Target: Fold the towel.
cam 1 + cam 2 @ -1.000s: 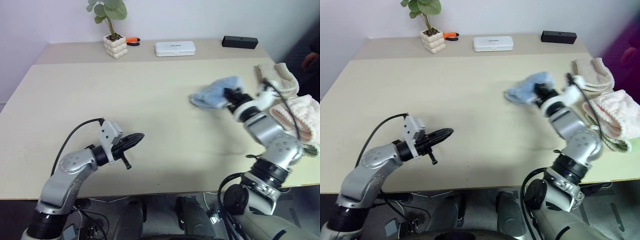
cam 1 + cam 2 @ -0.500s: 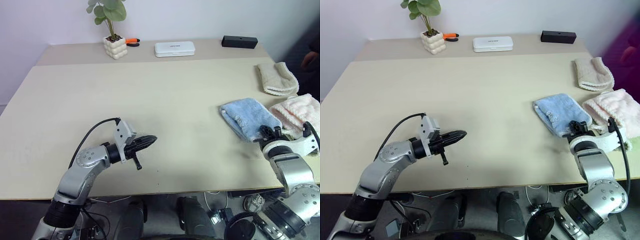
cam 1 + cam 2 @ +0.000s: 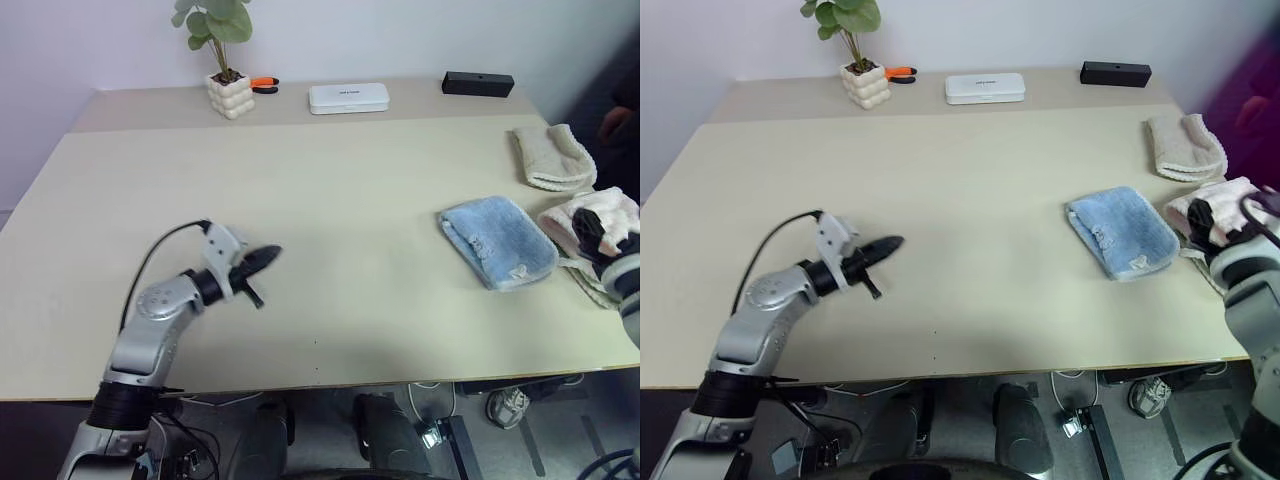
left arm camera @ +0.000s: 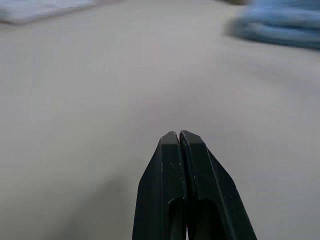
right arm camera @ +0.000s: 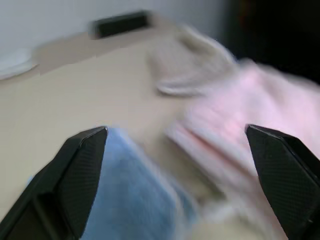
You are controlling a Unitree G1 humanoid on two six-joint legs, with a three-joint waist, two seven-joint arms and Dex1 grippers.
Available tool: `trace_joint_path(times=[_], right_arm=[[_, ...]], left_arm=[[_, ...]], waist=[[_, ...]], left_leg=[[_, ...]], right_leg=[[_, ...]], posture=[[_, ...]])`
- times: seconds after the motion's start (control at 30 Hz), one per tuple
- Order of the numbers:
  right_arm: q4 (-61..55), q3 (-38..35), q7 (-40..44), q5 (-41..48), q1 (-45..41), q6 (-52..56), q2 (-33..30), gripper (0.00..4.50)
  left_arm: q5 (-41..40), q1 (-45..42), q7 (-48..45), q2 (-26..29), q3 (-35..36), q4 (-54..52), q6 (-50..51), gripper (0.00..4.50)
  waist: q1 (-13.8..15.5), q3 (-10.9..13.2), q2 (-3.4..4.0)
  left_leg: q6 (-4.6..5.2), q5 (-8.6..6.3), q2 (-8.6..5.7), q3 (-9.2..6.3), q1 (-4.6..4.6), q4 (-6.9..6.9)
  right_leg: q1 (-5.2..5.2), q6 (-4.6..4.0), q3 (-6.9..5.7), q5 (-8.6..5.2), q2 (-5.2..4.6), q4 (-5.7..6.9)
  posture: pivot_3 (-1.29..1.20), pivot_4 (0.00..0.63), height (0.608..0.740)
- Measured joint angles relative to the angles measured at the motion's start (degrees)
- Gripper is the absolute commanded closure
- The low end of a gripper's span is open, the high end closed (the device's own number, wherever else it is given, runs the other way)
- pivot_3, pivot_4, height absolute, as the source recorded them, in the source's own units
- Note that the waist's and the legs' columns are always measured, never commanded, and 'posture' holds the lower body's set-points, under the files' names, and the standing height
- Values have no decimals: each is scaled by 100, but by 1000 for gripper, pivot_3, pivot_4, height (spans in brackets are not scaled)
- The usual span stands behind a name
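Beige counter (image 3: 300, 180) now carried the towel (image 3: 497, 241) folded flat near its right edge, beside the pink towel (image 3: 585, 212), released by the right tool (image 5: 177, 165), now open and withdrawn, while the left tool (image 3: 262, 258) stayed closed, so folding looked done.

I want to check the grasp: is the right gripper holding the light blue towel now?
No, the right gripper is open and the light blue towel lies free.
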Motion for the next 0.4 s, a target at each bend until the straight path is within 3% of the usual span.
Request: trace_joint_path(times=[0.2, 0.4], right_arm=[[34, 1987, 2323, -948, -293, -748, -363, 10], [798, 2756, 3472, -1647, -778, -1328, -172, 10]], left_arm=[[-39, 427, -37, 186, 366, -8, -143, 4500], [-197, 1067, -40, 277, 656, -532, 44, 4500]], waist=[[81, 4, -10], [107, 11, -28]], left_leg=[[11, -7, -5, 1, -13, 4], [10, -7, -9, 0, -13, 11]], right_leg=[[-1, 29, 0, 8, -9, -15], [5, 8, 0, -1, -15, -18]], posture=[[0, 150, 738], [0, 150, 738]])
